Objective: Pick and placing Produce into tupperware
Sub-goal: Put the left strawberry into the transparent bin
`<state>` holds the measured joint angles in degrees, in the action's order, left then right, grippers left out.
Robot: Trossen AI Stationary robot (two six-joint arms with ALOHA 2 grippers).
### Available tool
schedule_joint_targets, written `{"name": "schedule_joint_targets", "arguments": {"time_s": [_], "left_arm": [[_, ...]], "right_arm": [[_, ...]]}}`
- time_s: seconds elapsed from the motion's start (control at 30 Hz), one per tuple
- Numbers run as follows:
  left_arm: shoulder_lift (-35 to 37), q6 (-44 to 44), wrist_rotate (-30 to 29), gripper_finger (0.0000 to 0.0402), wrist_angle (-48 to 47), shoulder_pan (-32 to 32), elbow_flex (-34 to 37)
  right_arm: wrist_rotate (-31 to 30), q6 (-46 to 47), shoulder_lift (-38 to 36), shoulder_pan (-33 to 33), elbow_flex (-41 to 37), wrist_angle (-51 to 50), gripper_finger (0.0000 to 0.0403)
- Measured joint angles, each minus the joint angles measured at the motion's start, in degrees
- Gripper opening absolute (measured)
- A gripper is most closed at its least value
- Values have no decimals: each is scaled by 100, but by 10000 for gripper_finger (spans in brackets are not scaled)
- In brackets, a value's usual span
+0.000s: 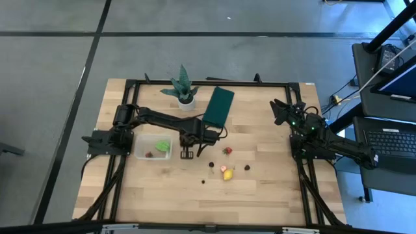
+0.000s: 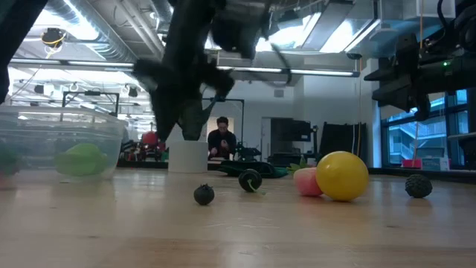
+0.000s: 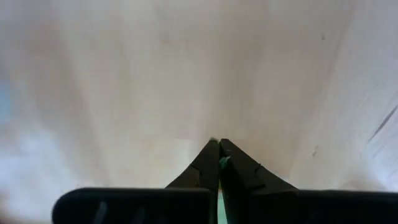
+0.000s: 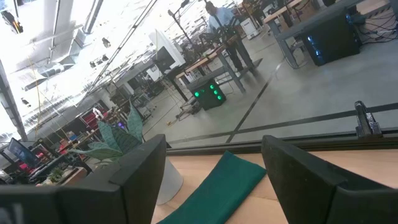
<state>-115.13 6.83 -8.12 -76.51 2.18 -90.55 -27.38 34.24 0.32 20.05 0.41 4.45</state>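
Hovering just right of the tupperware (image 1: 152, 146), the left gripper (image 1: 186, 155) is clenched empty. Spread its fingers before descending on the strawberry (image 1: 227, 151). Right gripper (image 1: 281, 112) waits released, far right.

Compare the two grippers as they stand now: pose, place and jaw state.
The left gripper has its jaws shut with nothing seen between them; the right gripper has its jaws open and empty. The left one points down at bare wood just right of the tupperware; the right one is raised near the table's right edge, facing the green cloth and potted plant. Both are dark two-finger grippers.
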Motion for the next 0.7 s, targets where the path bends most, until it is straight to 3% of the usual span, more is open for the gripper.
{"name": "schedule_joint_targets", "arguments": {"time_s": [0.3, 0.5, 0.7], "left_arm": [[10, 0, -205, 0, -1388, -57, -1598], [653, 39, 467, 0, -1348, -67, -1609], [1485, 476, 582, 0, -1309, -19, -1597]], "right_arm": [[0, 17, 0, 0, 2, 0, 267], [9, 22, -2, -2, 0, 30, 267], [47, 31, -9, -2, 0, 90, 267]]}}
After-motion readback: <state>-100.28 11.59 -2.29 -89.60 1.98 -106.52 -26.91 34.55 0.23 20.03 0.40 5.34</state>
